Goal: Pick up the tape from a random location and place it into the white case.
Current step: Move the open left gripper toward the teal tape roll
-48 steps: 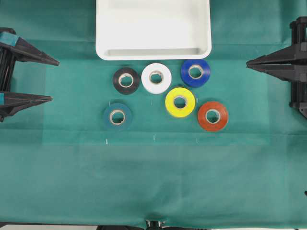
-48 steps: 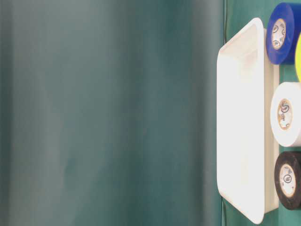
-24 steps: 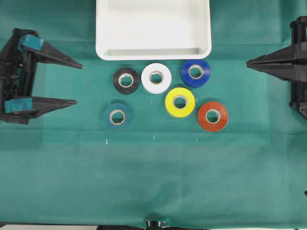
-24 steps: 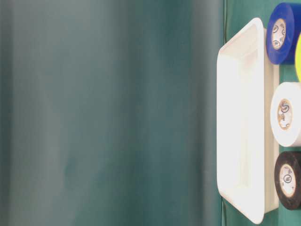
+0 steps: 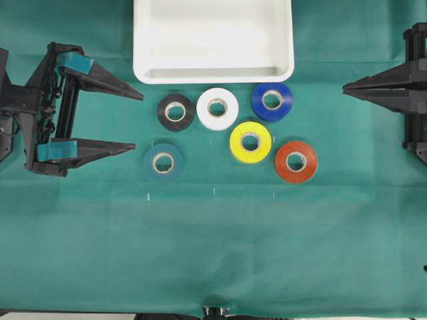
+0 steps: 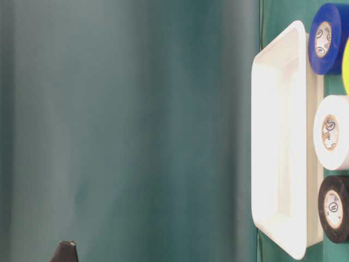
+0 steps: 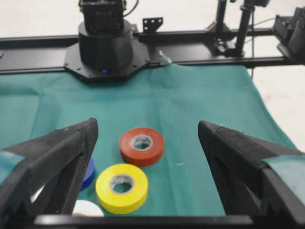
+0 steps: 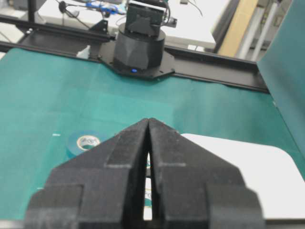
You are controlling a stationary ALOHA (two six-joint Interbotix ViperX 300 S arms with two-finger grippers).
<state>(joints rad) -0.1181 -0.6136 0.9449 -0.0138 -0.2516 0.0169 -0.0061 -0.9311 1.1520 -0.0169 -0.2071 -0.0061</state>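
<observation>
Overhead view: approach step of the pick. The left claw (image 5: 137,121) hangs at the left of the green-cloth-covered table (image 5: 213,253), its two black tapered fingers (image 5: 107,79) spread wide and holding nothing. The target, the teal, dark blue-green roll of tape with a pale inner core (image 5: 163,163), lies flat on the cloth just beyond the tip of the lower finger, apart from it and untouched. It sits at the lower left of a cluster of rolls: a black roll (image 5: 176,112) above it, then a white roll (image 5: 217,109), a royal-blue roll (image 5: 272,101), a yellow roll (image 5: 251,142) and an orange-red roll (image 5: 296,161) to the right. The large shallow white rectangular case with rounded corners and a raised rim (image 5: 213,72) stands at the far edge, just above the black and white rolls, with nothing in it.

The right claw (image 5: 345,87) rests at the right edge, well apart from the rolls; the right wrist view shows its fingers pressed together, with the teal roll in the distance.

Judgement: nothing is grasped yet, so the task is at its start. The next move calls for shifting the spread left claw down-frame and forward so that its fingers straddle the teal roll, then descending and closing. The black roll lies near; the upper finger should pass clear of it.
</observation>
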